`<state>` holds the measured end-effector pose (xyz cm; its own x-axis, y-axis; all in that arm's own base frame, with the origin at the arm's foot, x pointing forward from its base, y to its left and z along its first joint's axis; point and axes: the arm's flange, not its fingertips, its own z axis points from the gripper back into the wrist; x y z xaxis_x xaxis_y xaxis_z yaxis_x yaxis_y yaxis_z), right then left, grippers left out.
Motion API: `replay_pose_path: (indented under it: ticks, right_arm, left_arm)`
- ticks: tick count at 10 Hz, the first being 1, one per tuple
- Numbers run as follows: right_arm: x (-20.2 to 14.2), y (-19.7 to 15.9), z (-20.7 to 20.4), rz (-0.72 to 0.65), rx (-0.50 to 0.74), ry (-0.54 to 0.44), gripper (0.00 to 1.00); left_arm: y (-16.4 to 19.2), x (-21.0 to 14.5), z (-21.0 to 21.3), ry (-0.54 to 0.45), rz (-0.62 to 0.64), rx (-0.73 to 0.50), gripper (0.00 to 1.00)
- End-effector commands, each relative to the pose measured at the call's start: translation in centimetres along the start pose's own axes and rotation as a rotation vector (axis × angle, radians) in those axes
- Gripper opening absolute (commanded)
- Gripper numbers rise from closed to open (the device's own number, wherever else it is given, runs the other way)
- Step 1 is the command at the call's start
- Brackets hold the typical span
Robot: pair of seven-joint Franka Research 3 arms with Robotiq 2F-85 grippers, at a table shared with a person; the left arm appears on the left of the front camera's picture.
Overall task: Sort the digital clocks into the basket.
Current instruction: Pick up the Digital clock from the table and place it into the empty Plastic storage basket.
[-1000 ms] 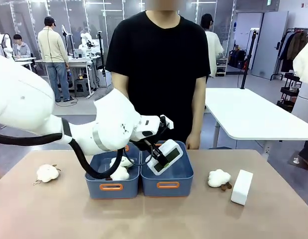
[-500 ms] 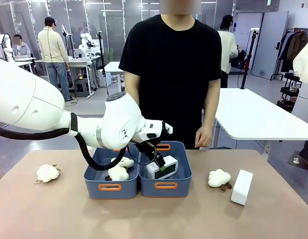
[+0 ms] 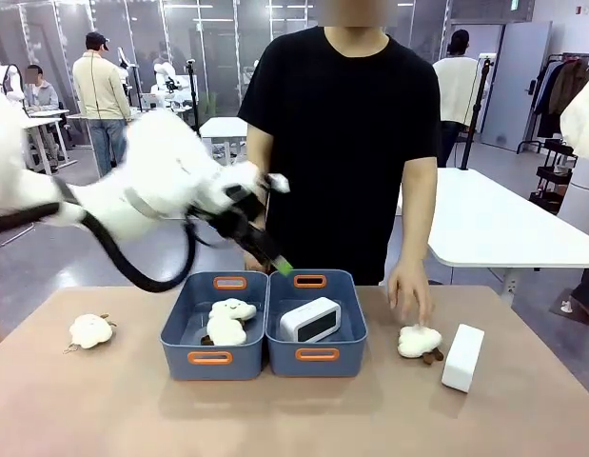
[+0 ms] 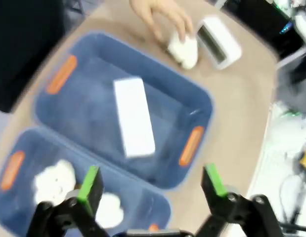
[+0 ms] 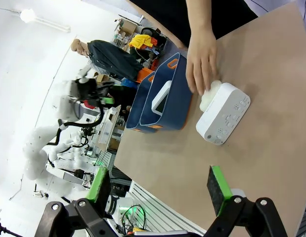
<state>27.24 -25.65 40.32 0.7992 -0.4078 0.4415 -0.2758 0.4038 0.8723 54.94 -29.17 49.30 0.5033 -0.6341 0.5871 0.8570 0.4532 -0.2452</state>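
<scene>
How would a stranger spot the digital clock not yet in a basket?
On the brown table, look right of the two blue plastic baskets, past the fluffy white plush toy under the person's hand. The white rounded plastic block there is it: smooth and boxy, unlike the plush, and outside the baskets, unlike its twin.
</scene>
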Motion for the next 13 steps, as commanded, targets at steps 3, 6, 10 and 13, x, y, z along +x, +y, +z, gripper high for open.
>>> replay_pose_path:
  ticks: [3,6,10,13]
  right_arm:
    - [0.0,0.1,0.0,0.004,0.008,0.001,1.0]
    - [0.0,0.1,0.0,0.004,0.008,0.001,1.0]
    - [0.0,0.1,0.0,0.004,0.008,0.001,1.0]
    - [0.0,0.1,0.0,0.004,0.008,0.001,1.0]
  left_arm:
    - [5.9,-14.4,12.9,-0.177,0.198,-0.175,1.0]
    - [9.7,-28.3,21.4,-0.412,0.334,-0.251,1.0]
    - [11.5,-48.6,29.3,-0.678,0.414,-0.251,1.0]
    - [13.7,-55.2,28.5,-0.695,0.392,-0.243,1.0]
